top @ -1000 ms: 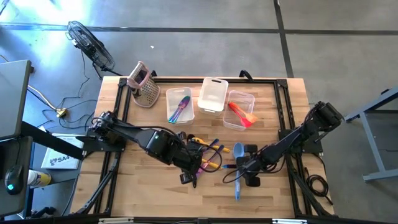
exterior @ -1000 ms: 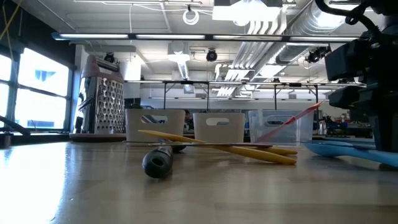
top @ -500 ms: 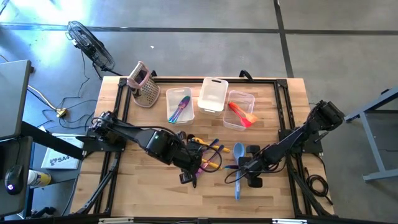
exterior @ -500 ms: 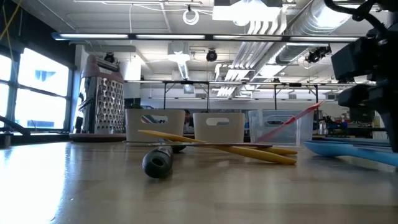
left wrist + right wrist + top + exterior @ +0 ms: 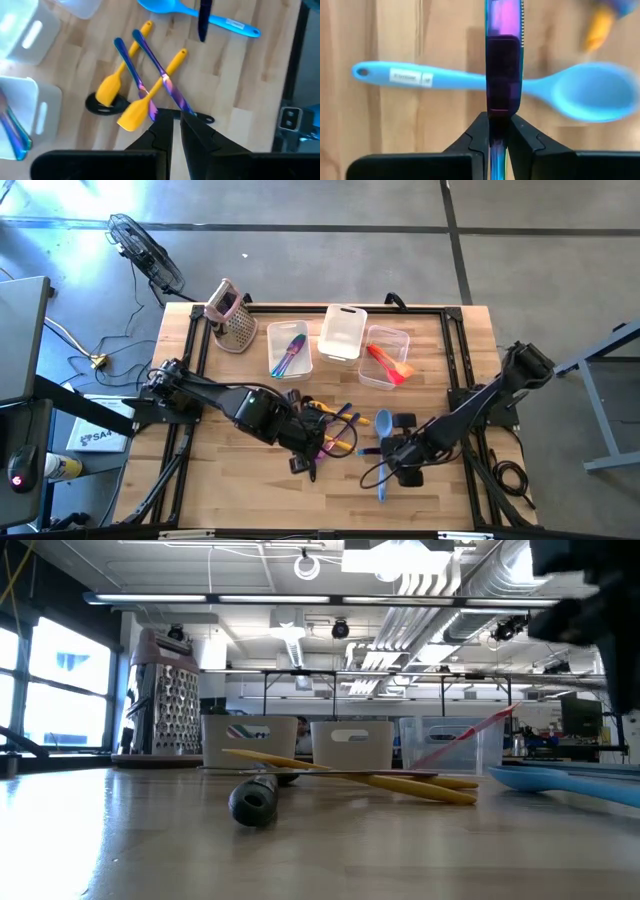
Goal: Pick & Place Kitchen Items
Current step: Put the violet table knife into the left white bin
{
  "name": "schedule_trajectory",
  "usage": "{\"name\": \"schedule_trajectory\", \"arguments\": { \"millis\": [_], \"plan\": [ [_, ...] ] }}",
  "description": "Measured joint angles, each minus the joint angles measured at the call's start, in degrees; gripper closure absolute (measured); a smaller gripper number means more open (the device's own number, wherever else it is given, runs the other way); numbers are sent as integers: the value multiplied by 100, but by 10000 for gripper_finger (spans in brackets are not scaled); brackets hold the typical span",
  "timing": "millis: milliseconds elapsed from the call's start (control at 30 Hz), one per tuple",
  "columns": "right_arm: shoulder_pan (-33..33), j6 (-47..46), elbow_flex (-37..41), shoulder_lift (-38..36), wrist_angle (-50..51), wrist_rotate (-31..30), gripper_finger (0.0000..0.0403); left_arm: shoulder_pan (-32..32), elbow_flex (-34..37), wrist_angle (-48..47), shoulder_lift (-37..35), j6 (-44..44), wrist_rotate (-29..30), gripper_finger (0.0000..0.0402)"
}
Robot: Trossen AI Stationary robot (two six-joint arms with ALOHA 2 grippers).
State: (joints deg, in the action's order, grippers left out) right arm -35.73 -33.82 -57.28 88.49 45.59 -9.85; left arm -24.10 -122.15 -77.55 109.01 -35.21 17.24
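Looking down from above: left gripper high over the wood table, a heap of yellow and purple utensils just beyond its tips. Right gripper beside the blue spoon, which lies flat just left of it. Three tubs and a grater stand well beyond both grippers.

Low view: yellow spatulas crossed on the table, a black handle end in front of them; spoon edge at far right; part of the right arm at top right.

Left wrist view: fingers pressed nearly together, nothing between them; two yellow spatulas and two purple utensils lie on the table below.

Right wrist view: fingers clamp an iridescent purple strip, upright between them, above the blue spoon lying crosswise beneath.
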Motion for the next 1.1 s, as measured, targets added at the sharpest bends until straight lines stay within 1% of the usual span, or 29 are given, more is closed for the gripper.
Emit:
{"name": "schedule_trajectory", "arguments": {
  "millis": [100,200,333,433,567,667,767,867,1100],
  "plan": [
    [0,108,-521,0,627,-526,367,0,0,4,0,96,252,371],
    [4,193,-1015,-3,1221,-1031,366,-7,0,46,0,93,707,371],
    [9,264,-1555,-7,1770,-1458,365,-3,0,457,-23,326,675,371],
    [9,396,-1833,-9,2008,-1568,365,-54,-7,838,-26,917,509,371],
    [9,431,-2006,-9,2100,-1803,364,-228,-7,1488,-26,2093,396,371],
    [9,433,-2014,-9,2143,-1841,363,-358,-7,1885,-26,2816,466,371],
    [9,433,-2014,-9,2154,-1843,365,-420,-7,2108,-26,3311,729,371],
    [9,431,-2014,-9,2154,-1864,364,-418,-7,2079,-26,3475,923,371],
    [9,426,-2014,-9,2154,-1875,365,-404,-7,2082,-26,3337,936,371]
  ]
}}
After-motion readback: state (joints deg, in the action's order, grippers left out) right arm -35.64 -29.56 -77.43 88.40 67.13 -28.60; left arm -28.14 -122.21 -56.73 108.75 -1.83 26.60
